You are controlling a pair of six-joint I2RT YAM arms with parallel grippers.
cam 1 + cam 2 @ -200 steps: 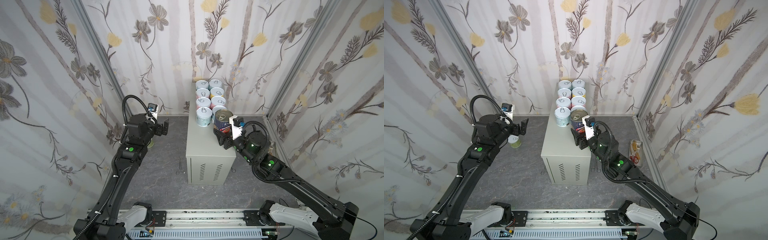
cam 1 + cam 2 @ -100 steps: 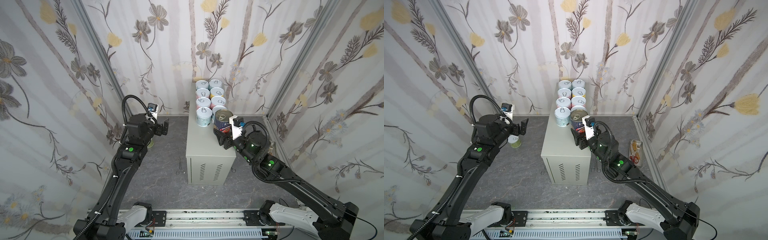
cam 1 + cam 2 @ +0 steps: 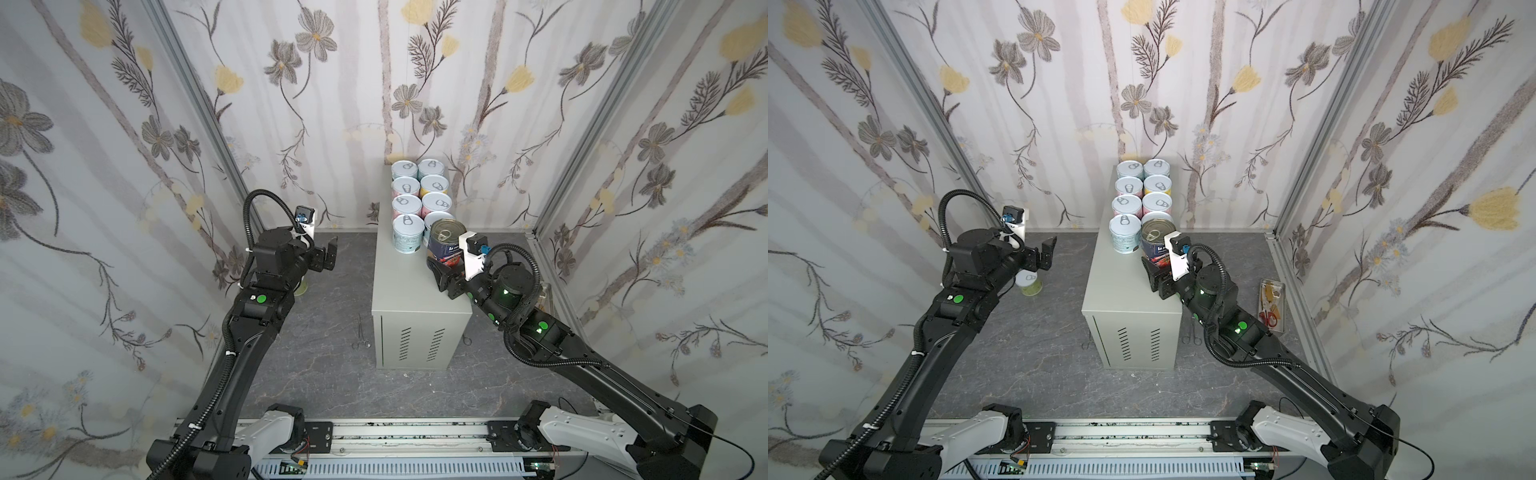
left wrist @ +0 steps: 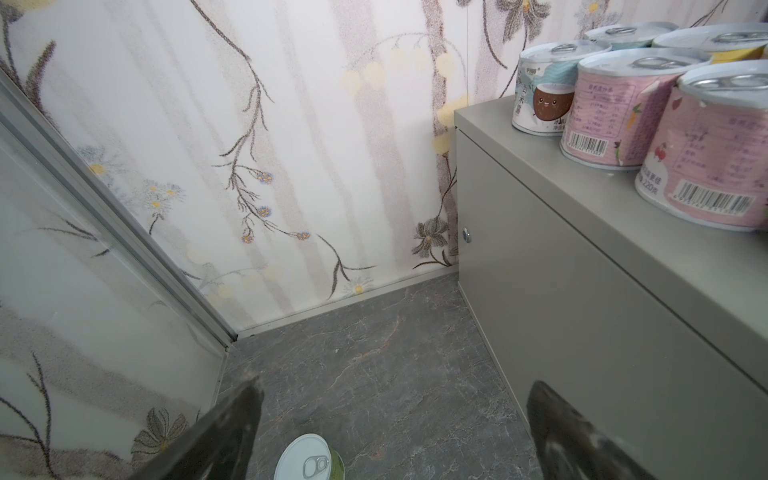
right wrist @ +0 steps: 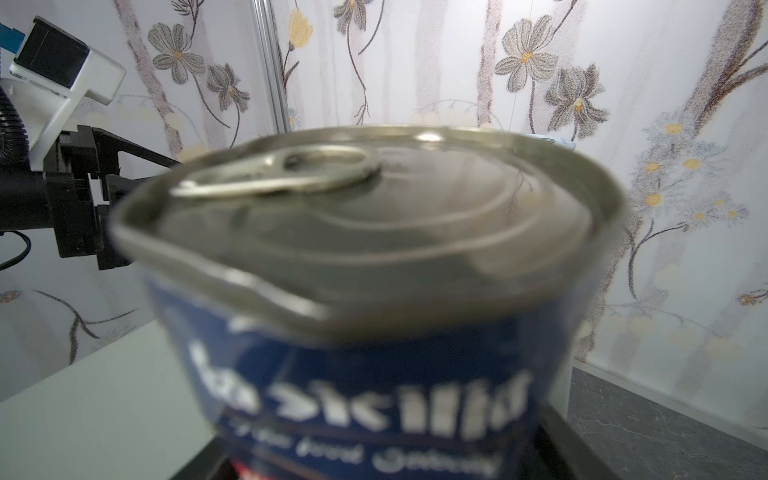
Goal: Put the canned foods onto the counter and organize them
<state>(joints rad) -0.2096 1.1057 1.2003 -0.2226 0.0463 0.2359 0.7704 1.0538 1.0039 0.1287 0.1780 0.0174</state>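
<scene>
Just below the centre of both top views we saw the counter (image 3: 409, 299), vent slots facing us. At its right edge the right gripper (image 3: 446, 266) was clamped on the lower part of the dark-blue tomato can (image 3: 445, 241), which stood upright just in front of the short cans (image 3: 405, 203). Left of centre, the left gripper (image 3: 326, 255) hung with fingers spread wide above the floor, near a green can (image 3: 1029, 284) standing there. Farther back, the short cans sat in two touching rows running toward the rear wall.
</scene>
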